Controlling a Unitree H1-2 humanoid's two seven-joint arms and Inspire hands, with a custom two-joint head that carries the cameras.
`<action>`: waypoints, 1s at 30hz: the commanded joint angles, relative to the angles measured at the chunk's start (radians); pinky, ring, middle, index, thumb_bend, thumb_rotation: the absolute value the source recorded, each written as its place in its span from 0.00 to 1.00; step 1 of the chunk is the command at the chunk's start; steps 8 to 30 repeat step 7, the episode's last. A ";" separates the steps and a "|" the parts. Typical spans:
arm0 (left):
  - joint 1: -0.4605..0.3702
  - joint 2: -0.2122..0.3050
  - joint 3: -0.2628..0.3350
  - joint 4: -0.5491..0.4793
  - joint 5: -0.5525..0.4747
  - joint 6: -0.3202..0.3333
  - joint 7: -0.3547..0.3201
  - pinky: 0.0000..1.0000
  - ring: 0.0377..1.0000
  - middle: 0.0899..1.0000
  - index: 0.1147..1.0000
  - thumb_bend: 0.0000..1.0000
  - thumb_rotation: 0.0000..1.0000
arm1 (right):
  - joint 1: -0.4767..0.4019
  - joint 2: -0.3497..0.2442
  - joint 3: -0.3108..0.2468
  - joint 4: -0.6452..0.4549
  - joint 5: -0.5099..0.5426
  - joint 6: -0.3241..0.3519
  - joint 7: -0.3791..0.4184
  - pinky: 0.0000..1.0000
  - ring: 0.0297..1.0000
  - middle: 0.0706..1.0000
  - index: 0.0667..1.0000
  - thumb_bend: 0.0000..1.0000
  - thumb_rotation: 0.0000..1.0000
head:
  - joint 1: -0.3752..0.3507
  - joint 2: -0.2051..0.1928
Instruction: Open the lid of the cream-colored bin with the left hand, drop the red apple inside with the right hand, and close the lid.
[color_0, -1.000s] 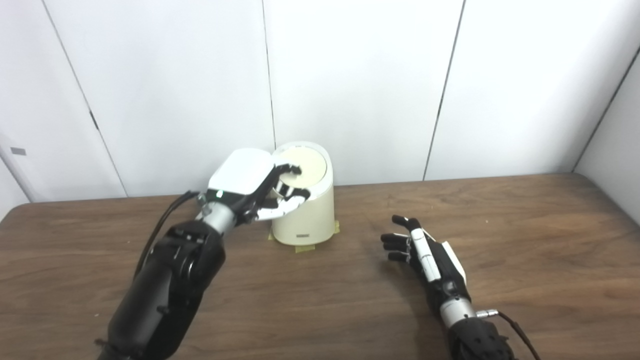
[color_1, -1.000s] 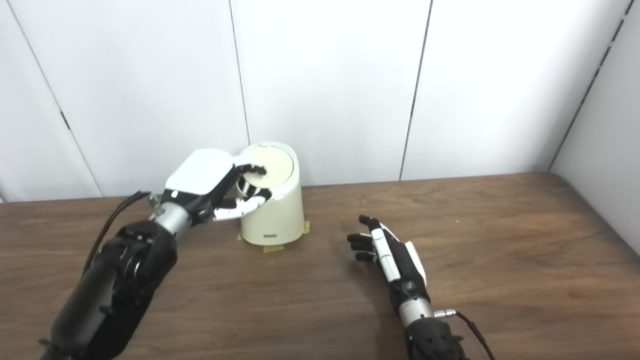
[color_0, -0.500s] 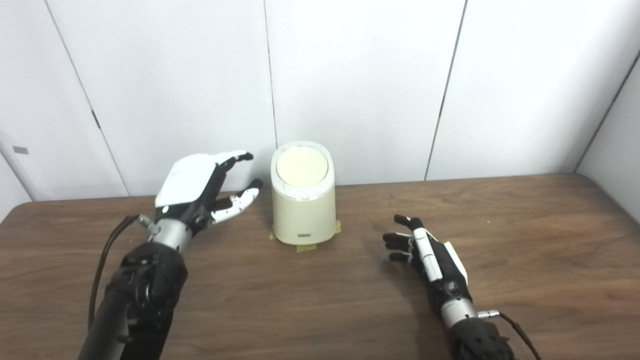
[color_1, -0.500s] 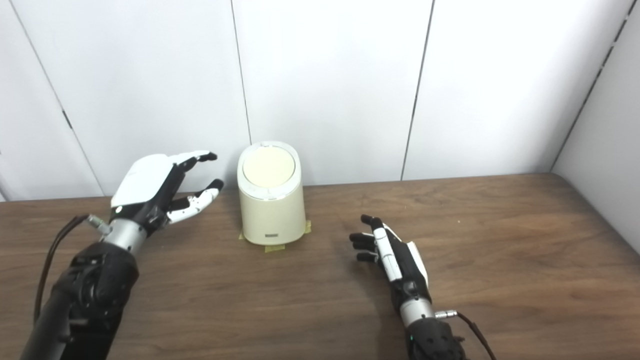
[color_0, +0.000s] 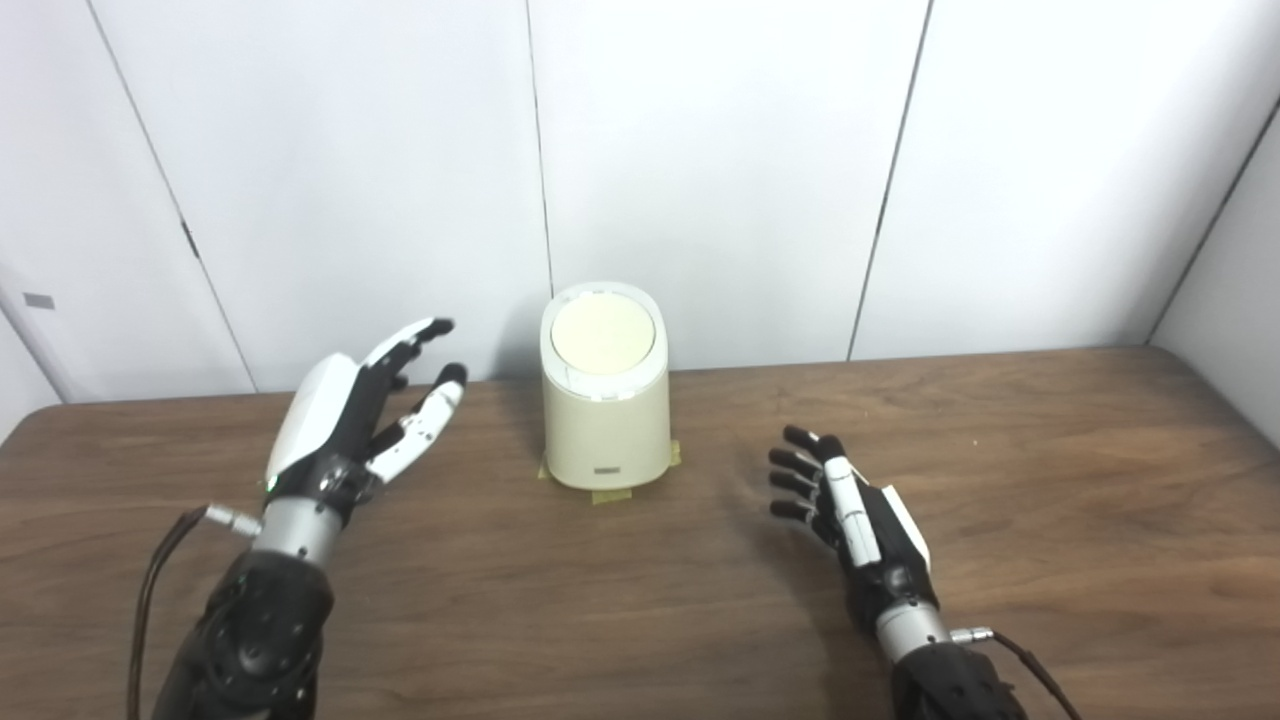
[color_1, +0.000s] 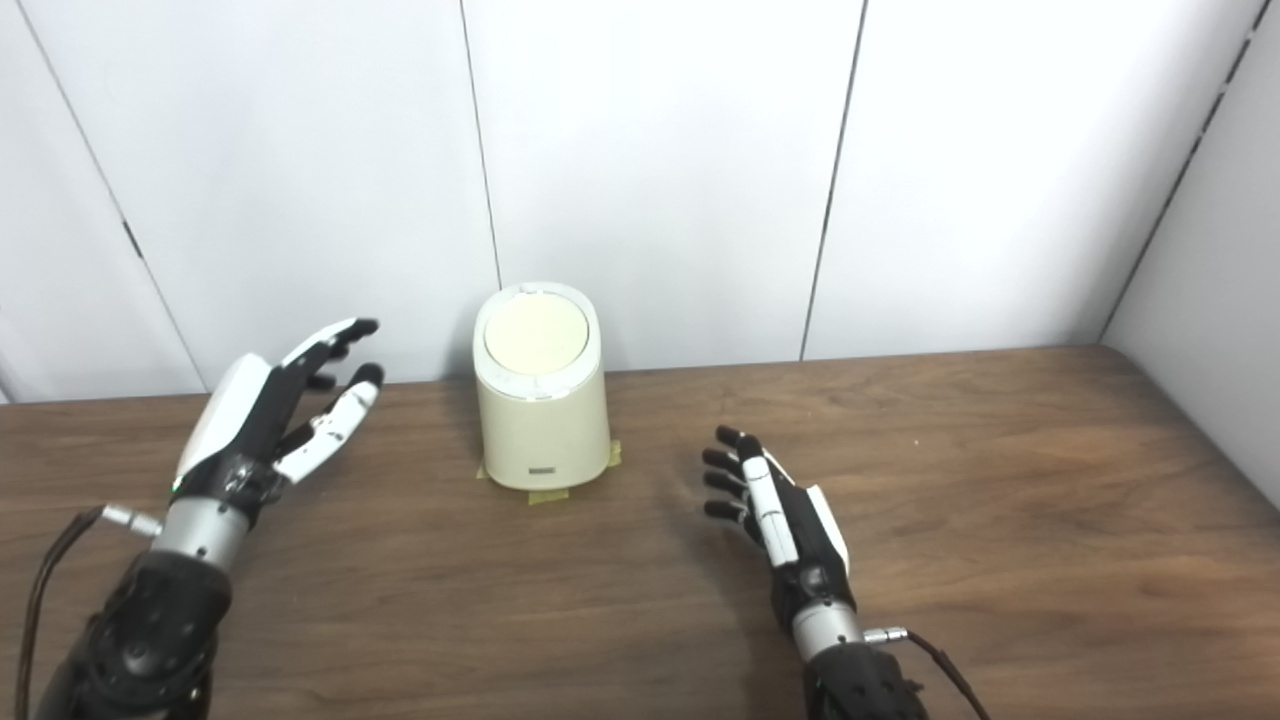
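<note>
Cream-colored bin (color_0: 606, 420) stands upright at far middle of wooden table (color_0: 1050, 470), near white wall (color_0: 700, 150), yellow tape at base. Lid (color_0: 602, 334) closed flat on top. Left hand (color_0: 355, 415) raised left of bin, well apart from it, fingers spread, holding nothing. Right hand (color_0: 850, 505) low over table, right of bin and nearer, fingers spread, empty. Red apple not visible in either view.

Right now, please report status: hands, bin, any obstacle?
Left hand open, beside bin. Right hand open, empty. Bin upright, lid closed. No apple visible; nothing in the way.
</note>
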 joint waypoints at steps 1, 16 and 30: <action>-0.015 0.001 0.023 -0.014 -0.076 -0.043 0.027 0.83 0.87 0.87 0.87 0.29 0.79 | -0.029 -0.003 -0.004 -0.045 0.015 -0.057 0.014 0.86 0.91 0.88 0.92 0.51 0.99 | -0.001 0.002; 0.064 -0.029 0.091 -0.018 -0.338 -0.044 0.011 0.87 0.89 0.90 0.91 0.35 0.85 | -0.022 -0.006 -0.021 -0.082 0.036 -0.053 0.016 0.87 0.92 0.92 0.93 0.56 0.97 | 0.001 0.002; 0.064 -0.029 0.091 -0.018 -0.338 -0.044 0.011 0.87 0.89 0.90 0.91 0.35 0.85 | -0.022 -0.006 -0.021 -0.082 0.036 -0.053 0.016 0.87 0.92 0.92 0.93 0.56 0.97 | 0.001 0.002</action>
